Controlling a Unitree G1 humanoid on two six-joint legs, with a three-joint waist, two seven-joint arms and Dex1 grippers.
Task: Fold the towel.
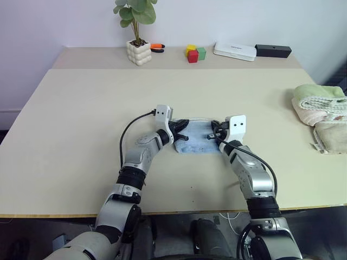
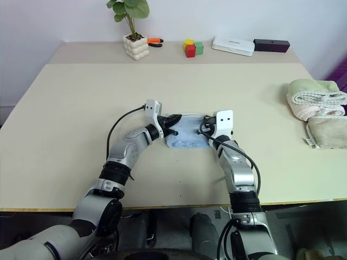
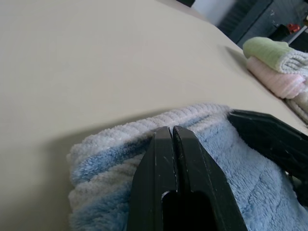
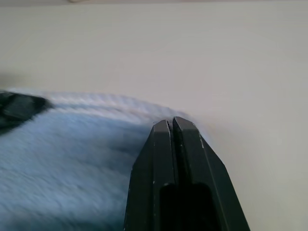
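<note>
The one blue towel (image 1: 196, 138) lies folded small on the surface (image 1: 81, 119), well in front of the plant (image 1: 137, 32). The left gripper (image 1: 183, 136) and right gripper (image 1: 212, 136), both clenched with nothing between their fingers, press its two ends, likely to flatten the fold. Three folded towels (image 1: 321, 111) sit far right of the plant

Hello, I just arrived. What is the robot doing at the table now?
The robot is folding a small light blue towel that lies on the table in front of it. Its left hand is at the towel's left end and its right hand at the right end, both with fingers shut. More folded towels lie at the table's right edge.
</note>
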